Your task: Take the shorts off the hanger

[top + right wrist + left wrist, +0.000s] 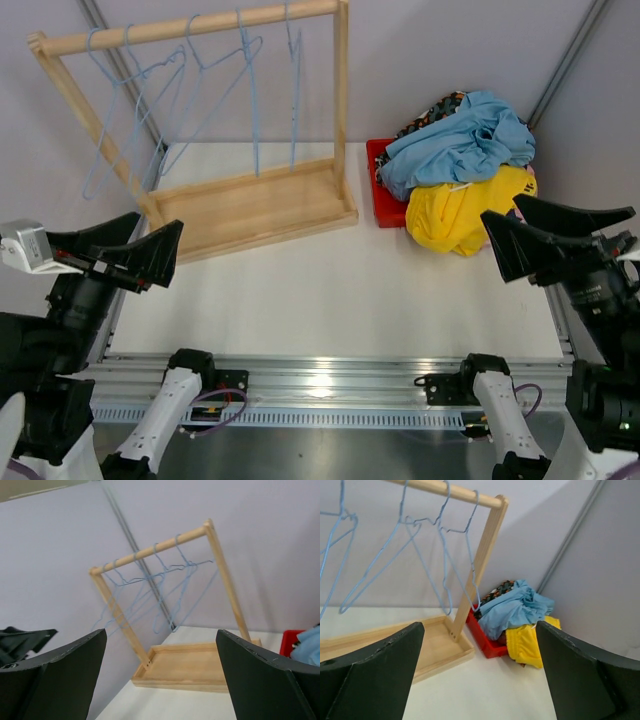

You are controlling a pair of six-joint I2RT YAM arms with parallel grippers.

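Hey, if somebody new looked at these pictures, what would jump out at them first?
The heap of shorts at the far right: the light blue shorts lie on top and the yellow shorts bulge below, spilling over a red bin. Next comes the wooden rack at the back left, its blue wire hangers all bare. At the near corners, the left gripper and right gripper stand open, holding nothing.
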